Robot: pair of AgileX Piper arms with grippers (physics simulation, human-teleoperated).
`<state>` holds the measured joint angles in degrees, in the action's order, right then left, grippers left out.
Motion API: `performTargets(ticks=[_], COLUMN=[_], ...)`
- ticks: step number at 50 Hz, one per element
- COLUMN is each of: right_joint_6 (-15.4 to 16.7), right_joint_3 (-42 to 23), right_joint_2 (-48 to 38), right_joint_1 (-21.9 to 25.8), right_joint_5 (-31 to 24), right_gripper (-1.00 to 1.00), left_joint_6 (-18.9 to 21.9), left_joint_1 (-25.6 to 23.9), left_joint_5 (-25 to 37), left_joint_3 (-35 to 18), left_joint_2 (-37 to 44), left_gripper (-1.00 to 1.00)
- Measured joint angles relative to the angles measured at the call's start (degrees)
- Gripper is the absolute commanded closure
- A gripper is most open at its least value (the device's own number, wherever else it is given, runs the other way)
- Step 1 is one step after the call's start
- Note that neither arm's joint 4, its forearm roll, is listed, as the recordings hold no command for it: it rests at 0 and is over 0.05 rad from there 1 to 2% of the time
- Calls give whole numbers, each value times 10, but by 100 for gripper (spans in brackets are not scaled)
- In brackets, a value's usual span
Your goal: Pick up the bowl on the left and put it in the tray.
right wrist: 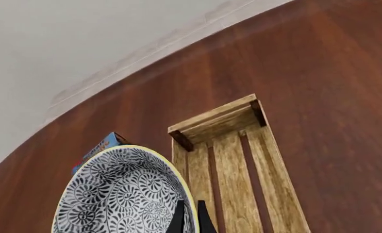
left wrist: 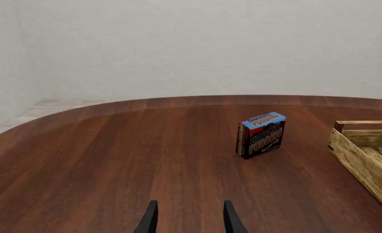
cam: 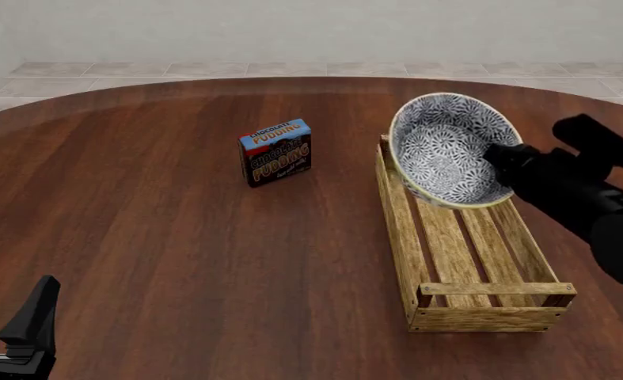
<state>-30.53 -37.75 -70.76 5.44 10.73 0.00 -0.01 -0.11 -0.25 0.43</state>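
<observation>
Brown table; right gripper (right wrist: 189,216) clenches the tilted bowl (cam: 450,150) by its rim over the tray (cam: 469,261); releasing tilted risks it rolling out. Left gripper (left wrist: 189,218) is released.

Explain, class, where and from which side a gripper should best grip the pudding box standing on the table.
Probably grip the pudding box across its narrow thickness, coming from above: it stands upright on edge, top face exposed, apart from the tray. The left gripper, fingers open, is nearer.

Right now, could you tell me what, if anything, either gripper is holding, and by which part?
The right gripper holds the bowl by its rim, tilted above the far end of the tray. The left gripper is open and holds nothing.
</observation>
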Motion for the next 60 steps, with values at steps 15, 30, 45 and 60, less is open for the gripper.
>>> performTargets(ticks=[15, 30, 45, 60], right_joint_6=[-1, -1, -2, 2], right_joint_3=[10, 17, 18, 29], right_joint_2=[-15, -35, -66, -82], right_joint_1=[-23, -33, -33, -41], right_joint_5=[14, 30, 50, 72], right_gripper=[100, 100, 100, 100], left_joint_6=[0, 0, 0, 0], left_joint_1=[0, 0, 0, 0], left_joint_5=[0, 0, 0, 0], left_joint_3=[0, 0, 0, 0], left_joint_2=[0, 0, 0, 0], left_gripper=[-100, -100, -100, -100])
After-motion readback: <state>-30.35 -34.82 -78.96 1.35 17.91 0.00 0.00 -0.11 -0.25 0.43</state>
